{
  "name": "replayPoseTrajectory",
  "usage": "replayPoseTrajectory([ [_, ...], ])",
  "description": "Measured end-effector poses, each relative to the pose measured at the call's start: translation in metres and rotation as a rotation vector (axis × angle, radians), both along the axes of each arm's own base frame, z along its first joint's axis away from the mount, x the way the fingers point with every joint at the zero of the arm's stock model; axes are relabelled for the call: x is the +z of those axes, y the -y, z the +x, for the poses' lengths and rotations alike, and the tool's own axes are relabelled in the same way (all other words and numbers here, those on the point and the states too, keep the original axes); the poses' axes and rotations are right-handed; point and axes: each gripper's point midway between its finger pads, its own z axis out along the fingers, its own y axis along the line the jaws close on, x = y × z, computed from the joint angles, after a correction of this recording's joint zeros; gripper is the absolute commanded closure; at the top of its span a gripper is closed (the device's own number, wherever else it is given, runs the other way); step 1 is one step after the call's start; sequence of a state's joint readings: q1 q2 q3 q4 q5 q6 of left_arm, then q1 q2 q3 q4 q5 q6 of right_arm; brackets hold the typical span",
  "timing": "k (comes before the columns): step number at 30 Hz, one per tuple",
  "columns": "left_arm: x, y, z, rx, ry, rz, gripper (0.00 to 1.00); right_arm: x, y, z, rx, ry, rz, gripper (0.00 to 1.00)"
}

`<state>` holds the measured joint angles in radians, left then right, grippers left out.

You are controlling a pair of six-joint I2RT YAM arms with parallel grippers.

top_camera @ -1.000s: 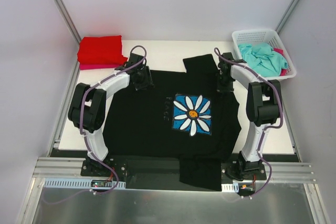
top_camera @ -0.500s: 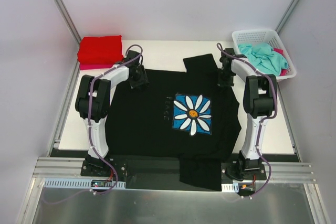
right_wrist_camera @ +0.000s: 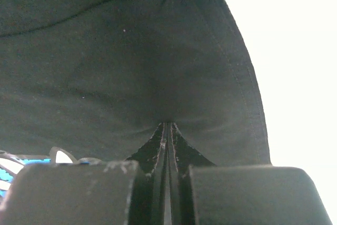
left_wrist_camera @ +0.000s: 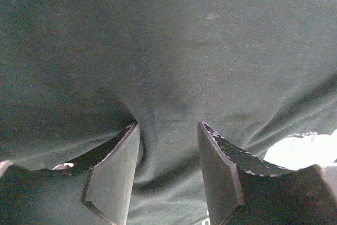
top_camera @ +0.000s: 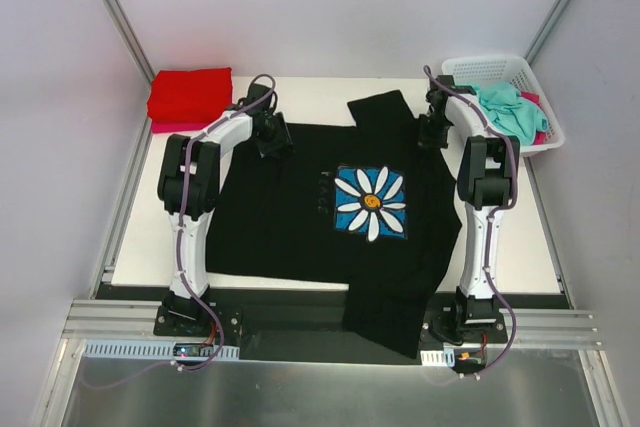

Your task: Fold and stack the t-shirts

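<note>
The black t-shirt (top_camera: 300, 217) with the white daisy on a blue square (top_camera: 370, 202) lies spread on the table, and its lower right part hangs over the near edge. My left gripper (top_camera: 272, 137) stands on its far left corner with the fingers (left_wrist_camera: 113, 175) apart. A ridge of black cloth (left_wrist_camera: 168, 104) rises between them. My right gripper (top_camera: 432, 135) is on the far right shoulder, its jaws pressed together on a pinch of the black cloth (right_wrist_camera: 158, 67). A folded red t-shirt (top_camera: 190, 94) lies on a pink one (top_camera: 185, 127) at the far left.
A white mesh basket (top_camera: 478, 67) at the far right holds a crumpled teal t-shirt (top_camera: 505, 112) and some pink cloth (top_camera: 541, 135). Bare table shows beyond the black shirt's far side edge and along the right side (top_camera: 520, 237).
Both grippers moved toward the far edge and dragged the black shirt with them. Its left hem came up onto the table, and the daisy shifted farther away.
</note>
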<state>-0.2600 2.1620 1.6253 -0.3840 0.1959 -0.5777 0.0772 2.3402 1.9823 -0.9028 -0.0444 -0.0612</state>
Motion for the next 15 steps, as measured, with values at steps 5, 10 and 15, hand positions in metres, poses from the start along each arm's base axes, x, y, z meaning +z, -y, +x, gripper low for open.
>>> replayPoseTrajectory([
  [5,0.001,0.01,0.015,-0.008,0.002,-0.036,0.51,0.001,0.0,0.031,0.0,0.035,0.029,0.99],
  [10,0.003,0.019,0.031,-0.017,0.015,-0.068,0.51,0.002,0.001,0.054,-0.015,0.075,0.093,0.99],
  [15,0.004,0.027,0.045,-0.022,0.03,-0.096,0.51,0.003,-0.002,0.063,-0.013,0.098,0.168,0.99],
])
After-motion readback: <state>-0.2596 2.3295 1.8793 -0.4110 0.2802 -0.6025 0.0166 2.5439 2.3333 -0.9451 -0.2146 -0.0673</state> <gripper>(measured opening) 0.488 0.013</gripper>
